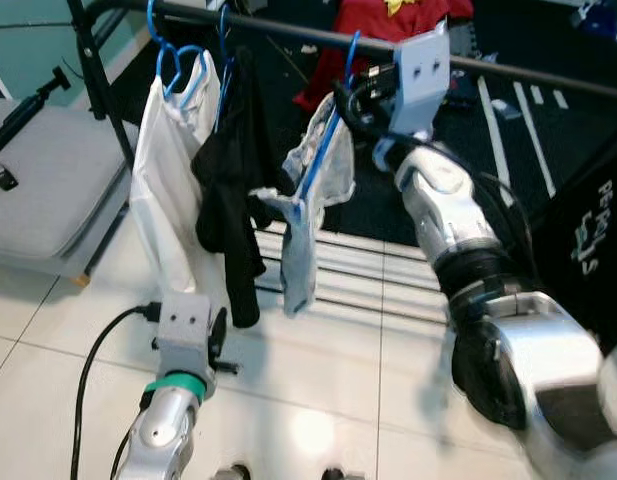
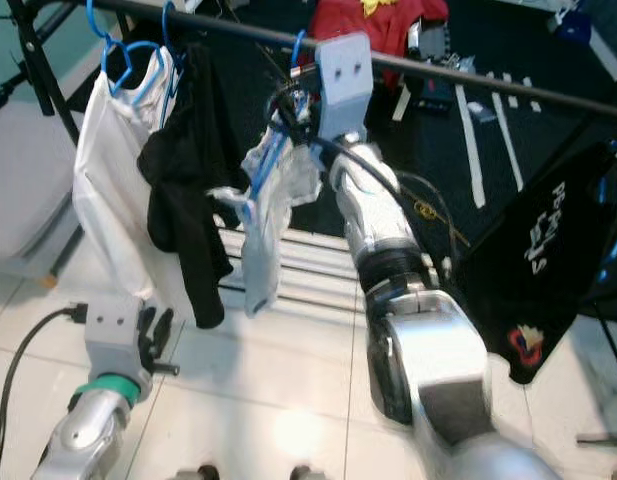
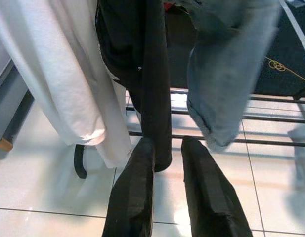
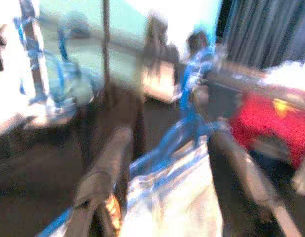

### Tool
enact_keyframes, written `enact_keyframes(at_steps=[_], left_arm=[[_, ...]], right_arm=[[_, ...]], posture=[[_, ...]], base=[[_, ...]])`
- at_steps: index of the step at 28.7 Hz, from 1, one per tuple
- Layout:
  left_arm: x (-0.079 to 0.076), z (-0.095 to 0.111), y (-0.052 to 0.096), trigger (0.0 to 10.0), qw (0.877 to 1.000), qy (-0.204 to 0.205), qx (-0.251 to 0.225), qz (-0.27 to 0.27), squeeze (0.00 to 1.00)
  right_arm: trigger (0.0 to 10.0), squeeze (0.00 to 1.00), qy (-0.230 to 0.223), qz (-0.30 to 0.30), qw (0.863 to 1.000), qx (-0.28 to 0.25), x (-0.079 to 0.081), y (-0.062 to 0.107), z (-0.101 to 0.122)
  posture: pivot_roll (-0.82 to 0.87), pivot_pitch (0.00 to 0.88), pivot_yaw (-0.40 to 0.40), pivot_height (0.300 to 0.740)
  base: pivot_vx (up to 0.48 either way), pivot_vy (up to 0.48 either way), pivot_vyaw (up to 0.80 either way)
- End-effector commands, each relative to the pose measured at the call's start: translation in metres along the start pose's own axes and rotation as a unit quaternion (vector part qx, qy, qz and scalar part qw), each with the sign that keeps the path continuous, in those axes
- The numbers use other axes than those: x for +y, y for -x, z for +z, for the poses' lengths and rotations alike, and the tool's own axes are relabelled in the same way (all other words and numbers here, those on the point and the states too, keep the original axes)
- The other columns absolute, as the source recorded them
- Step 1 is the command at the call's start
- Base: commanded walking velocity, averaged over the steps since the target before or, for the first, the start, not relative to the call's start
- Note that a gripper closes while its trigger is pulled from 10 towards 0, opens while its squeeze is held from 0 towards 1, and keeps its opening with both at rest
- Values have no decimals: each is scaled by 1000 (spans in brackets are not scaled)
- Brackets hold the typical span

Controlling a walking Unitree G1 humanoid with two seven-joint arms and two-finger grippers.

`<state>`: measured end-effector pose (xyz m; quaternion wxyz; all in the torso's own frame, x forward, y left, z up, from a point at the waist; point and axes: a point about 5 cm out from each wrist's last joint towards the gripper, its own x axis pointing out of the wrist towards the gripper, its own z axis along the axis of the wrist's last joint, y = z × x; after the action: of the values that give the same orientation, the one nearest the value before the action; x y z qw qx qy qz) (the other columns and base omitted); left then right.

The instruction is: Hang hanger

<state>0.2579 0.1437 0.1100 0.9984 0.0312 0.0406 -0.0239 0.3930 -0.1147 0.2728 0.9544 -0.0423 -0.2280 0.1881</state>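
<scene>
A blue hanger [image 1: 326, 150] carries a pale blue-grey garment [image 1: 306, 215], and its hook sits at the black rail [image 1: 518, 70]. My right gripper [image 4: 177, 153] is raised to the rail and stands open, with the hanger's neck [image 4: 184, 128] running between its two fingers. Whether a finger touches it is blurred. Further left on the rail hang a white garment [image 1: 168, 190] and a black garment [image 1: 233, 200] on blue hangers [image 1: 178, 65]. Well above the floor, my left gripper [image 3: 167, 163] points at the garments' hems with a narrow gap between its fingers and nothing in it.
The rack's lower bars [image 1: 368, 270] run just above the white tiled floor. A grey cushioned seat [image 1: 48, 190] stands on the left, a black printed bag [image 2: 548, 250] on the right. Red cloth [image 1: 398, 25] lies behind the rail. A black cable [image 1: 93, 360] trails by my left arm.
</scene>
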Motion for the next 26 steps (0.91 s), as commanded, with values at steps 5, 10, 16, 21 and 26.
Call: enact_keyframes(at_steps=[5,10,16,21,26], left_arm=[[2,-13,0,10000,1000,-14,18,-20,0],[4,-32,2,10000,997,-36,44,-51,0],[9,-67,3,10000,991,-63,104,-63,0],[10,-88,7,10000,986,-29,151,-65,0],[8,-94,11,10000,985,-39,150,-72,0]], right_arm=[[10000,0,1,-63,990,124,16,123,-81],[10000,0,33,-117,953,276,30,223,-161],[10000,0,32,-173,922,345,29,259,-181],[10000,0,40,-168,927,333,24,240,-165],[10000,0,64,-143,936,314,28,234,-169]], posture=[[-85,116,30,740],[-157,83,73,740],[-189,47,97,740],[-183,37,94,740],[-172,29,78,740]], base=[[0,0,0],[0,0,0],[0,0,0],[0,0,0],[0,0,0]])
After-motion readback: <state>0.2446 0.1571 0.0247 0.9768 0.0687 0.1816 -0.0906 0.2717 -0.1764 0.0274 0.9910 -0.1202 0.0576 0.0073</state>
